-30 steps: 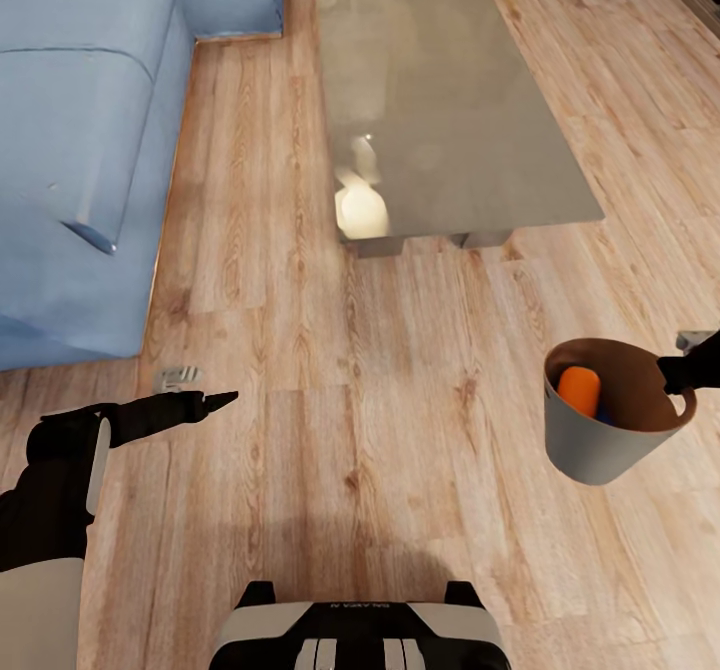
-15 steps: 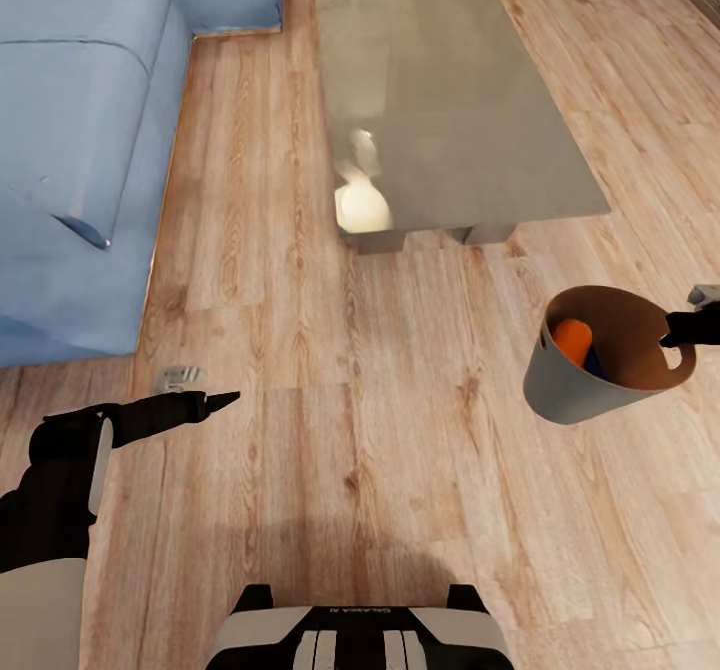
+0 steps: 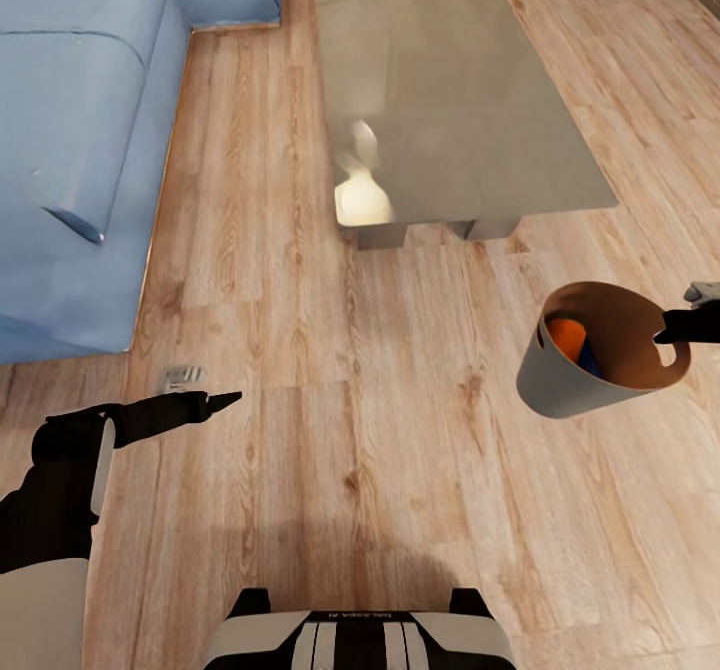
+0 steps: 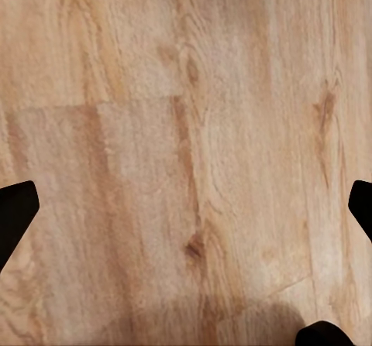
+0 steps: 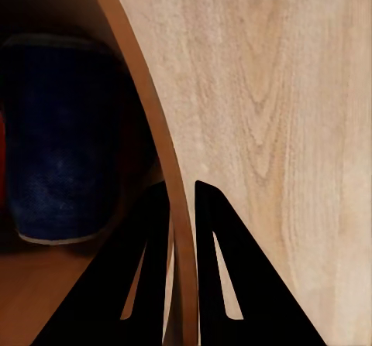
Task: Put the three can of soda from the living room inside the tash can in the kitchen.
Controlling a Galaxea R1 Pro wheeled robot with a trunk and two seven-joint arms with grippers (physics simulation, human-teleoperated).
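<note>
Tash can (image 3: 570,385) pinched by right pincer (image 5: 180,207); left pincer (image 4: 186,207) apparently wide, empty

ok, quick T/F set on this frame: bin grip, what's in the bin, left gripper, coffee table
1. The right gripper pinches the trash can by its rim. True: one finger sits inside the wall and one outside.
2. The trash can stands upright on the floor. False: it hangs tilted above the wood floor, its mouth turned toward the camera.
3. An orange soda can and a dark blue soda can lie inside the trash can. True.
4. The left gripper holds a soda can. False: nothing is in it, and in the left wrist view only floor lies beneath it.
5. A soda can stands on the glass coffee table. False: its top carries only reflections.
</note>
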